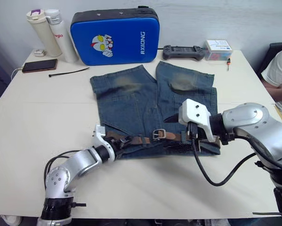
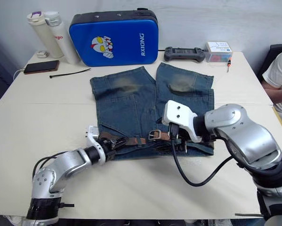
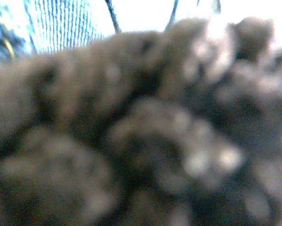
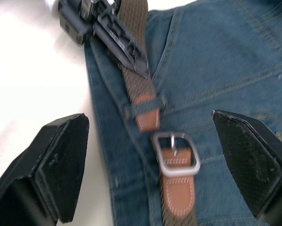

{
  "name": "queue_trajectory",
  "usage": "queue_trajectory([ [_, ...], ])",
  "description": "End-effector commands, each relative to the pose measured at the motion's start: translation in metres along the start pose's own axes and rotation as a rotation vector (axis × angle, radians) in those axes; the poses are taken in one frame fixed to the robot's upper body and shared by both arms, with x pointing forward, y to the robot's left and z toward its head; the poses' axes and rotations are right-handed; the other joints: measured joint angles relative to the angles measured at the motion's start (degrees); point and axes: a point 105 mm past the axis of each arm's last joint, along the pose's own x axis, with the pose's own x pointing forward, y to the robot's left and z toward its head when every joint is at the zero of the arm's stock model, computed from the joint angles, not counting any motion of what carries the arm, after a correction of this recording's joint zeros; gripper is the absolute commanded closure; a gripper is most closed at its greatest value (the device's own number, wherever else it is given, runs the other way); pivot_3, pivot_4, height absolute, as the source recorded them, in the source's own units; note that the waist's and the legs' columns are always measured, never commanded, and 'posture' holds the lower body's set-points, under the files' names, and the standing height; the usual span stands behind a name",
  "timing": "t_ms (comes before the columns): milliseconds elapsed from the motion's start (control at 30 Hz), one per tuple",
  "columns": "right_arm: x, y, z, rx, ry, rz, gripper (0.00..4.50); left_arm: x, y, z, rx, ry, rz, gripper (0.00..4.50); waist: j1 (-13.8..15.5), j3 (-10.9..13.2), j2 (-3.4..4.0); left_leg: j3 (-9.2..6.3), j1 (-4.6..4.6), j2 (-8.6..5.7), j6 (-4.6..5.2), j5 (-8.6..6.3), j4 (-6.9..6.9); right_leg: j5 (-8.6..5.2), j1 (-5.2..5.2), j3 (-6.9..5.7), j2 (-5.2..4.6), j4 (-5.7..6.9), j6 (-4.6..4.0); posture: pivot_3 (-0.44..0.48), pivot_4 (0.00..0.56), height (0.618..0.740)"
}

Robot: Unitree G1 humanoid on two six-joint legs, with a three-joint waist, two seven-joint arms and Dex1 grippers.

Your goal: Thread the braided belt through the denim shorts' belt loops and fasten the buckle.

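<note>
**Closing in on the buckle: belt threaded, fastening not yet done**

Lying flat on the white table (image 1: 32, 122), the denim shorts (image 1: 131, 101) have their waistband toward the robot and their legs toward the blue case (image 1: 115, 35). The braided belt (image 4: 138, 70) runs along the waistband, and in the right wrist view it passes under one of the belt loops (image 4: 143, 107), so at least that part of the threading looks done. How many of the other loops it has gone through I cannot tell.

The buckle (image 4: 176, 154) sits near the middle of the waistband. The tan leather tip of the free end lies just short of the silver frame and is not pushed through it, and the prong rests on the buckle's own tan piece. My judgement is that the threading is largely finished and the fastening is what is left: the tip has to go through the frame and the prong has to seat in the weave.

The right gripper (image 4: 152, 165) hovers over the buckle with its fingers (image 4: 60, 160) spread wide on either side of it, holding nothing. The left gripper (image 4: 124, 49) is at the belt on the robot's left side of the waistband, its fingers lying along the woven strap; whether they are clamped on it I cannot tell.
</note>
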Motion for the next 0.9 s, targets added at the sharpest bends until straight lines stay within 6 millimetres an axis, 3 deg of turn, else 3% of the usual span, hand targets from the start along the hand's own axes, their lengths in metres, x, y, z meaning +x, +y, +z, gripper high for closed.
queue_trajectory([
  [33, -0.006, 0.004, 0.008, -0.032, -0.004, -0.009, 0.03, 0.007, -0.003, -0.004, 0.050, 0.047, -0.012, 4.50, 0.0, 0.0, 0.00, 0.00, 0.00, -0.01, 0.00, 0.00, 0.00, 0.00, 0.00, 0.00, 0.00, -0.01, 0.01, 0.000, 0.150, 0.740],
  [200, -0.004, 0.008, 0.006, -0.021, 0.011, -0.015, 0.03, 0.018, 0.005, -0.003, 0.046, 0.038, 0.039, 4.50, 0.0, 0.0, 0.00, 0.00, 0.00, -0.01, 0.00, 0.00, 0.00, 0.01, 0.02, 0.00, -0.01, -0.02, 0.02, 0.000, 0.150, 0.740],
  [300, -0.004, 0.009, 0.005, -0.013, 0.012, -0.026, 0.03, 0.021, 0.010, -0.017, 0.044, 0.094, 0.051, 4.50, 0.0, 0.0, 0.01, -0.01, 0.05, -0.01, 0.00, 0.00, 0.00, 0.02, 0.08, 0.00, -0.02, -0.04, 0.05, 0.000, 0.150, 0.740],
  [567, -0.004, 0.009, 0.003, -0.013, 0.018, -0.047, 0.03, 0.027, -0.001, -0.025, 0.191, 0.185, 0.032, 4.50, 0.1, 0.0, 0.02, -0.11, 0.22, -0.07, 0.05, -0.03, 0.00, 0.05, 0.39, -0.09, -0.05, -0.24, 0.11, 0.000, 0.150, 0.740],
  [633, -0.004, 0.009, 0.002, -0.015, 0.020, -0.054, 0.00, 0.024, -0.001, -0.025, 0.189, 0.181, 0.028, 3.58, 0.0, 0.0, 0.02, -0.11, 0.22, -0.06, 0.06, -0.04, -0.01, 0.06, 0.38, -0.09, -0.05, -0.27, 0.12, 0.000, 0.150, 0.740],
  [733, -0.004, 0.008, 0.002, -0.016, 0.019, -0.059, 0.00, 0.020, -0.005, -0.023, 0.190, 0.173, 0.020, 2.63, -0.1, 0.0, 0.02, -0.11, 0.22, -0.05, 0.06, -0.04, -0.02, 0.06, 0.38, -0.09, -0.05, -0.28, 0.11, 0.000, 0.150, 0.740],
  [800, -0.004, 0.008, 0.002, -0.016, 0.016, -0.059, 0.00, 0.017, -0.009, -0.023, 0.191, 0.173, 0.002, 1.69, -0.1, 0.0, 0.02, -0.11, 0.22, -0.05, 0.05, -0.04, -0.02, 0.06, 0.38, -0.09, -0.05, -0.28, 0.11, 0.000, 0.150, 0.740],
  [900, -0.003, 0.008, 0.002, -0.015, 0.014, -0.058, 0.00, 0.010, -0.010, -0.017, 0.175, 0.142, 0.006, 1.69, -0.2, 0.0, 0.04, -0.11, 0.23, -0.05, 0.05, -0.04, -0.03, 0.06, 0.38, -0.09, -0.04, -0.27, 0.11, 0.000, 0.150, 0.740],
])
